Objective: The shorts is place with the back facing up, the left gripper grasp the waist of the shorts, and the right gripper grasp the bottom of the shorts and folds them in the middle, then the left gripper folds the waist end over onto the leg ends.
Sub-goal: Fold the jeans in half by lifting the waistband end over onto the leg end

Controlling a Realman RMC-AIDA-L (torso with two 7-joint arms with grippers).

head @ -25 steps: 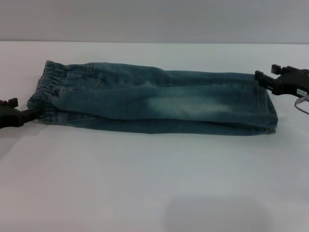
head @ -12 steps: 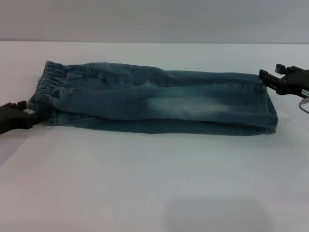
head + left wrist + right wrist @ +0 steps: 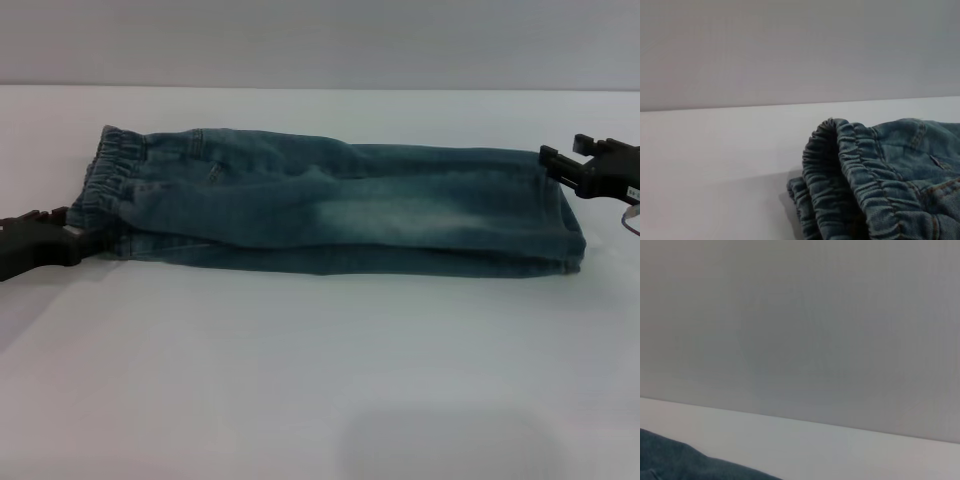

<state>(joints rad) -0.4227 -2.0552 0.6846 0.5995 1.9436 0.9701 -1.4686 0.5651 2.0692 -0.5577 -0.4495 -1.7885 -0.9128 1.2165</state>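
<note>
Blue denim shorts [image 3: 330,205] lie folded lengthwise on the white table [image 3: 300,380], with the elastic waist [image 3: 110,175] on the left and the leg ends [image 3: 560,215] on the right. My left gripper [image 3: 66,232] touches the waist's near corner at table level. The left wrist view shows the gathered waist [image 3: 850,185] close up. By the far corner of the leg ends, my right gripper [image 3: 563,152] is open and holds nothing. Only a sliver of the shorts [image 3: 685,465] appears in the right wrist view.
A grey wall [image 3: 320,40] stands behind the table's far edge. A cable loop [image 3: 630,215] hangs below the right gripper.
My left gripper has slid right up against the waist corner. The shorts have shifted slightly right. The right gripper has drawn back a little to the right.
</note>
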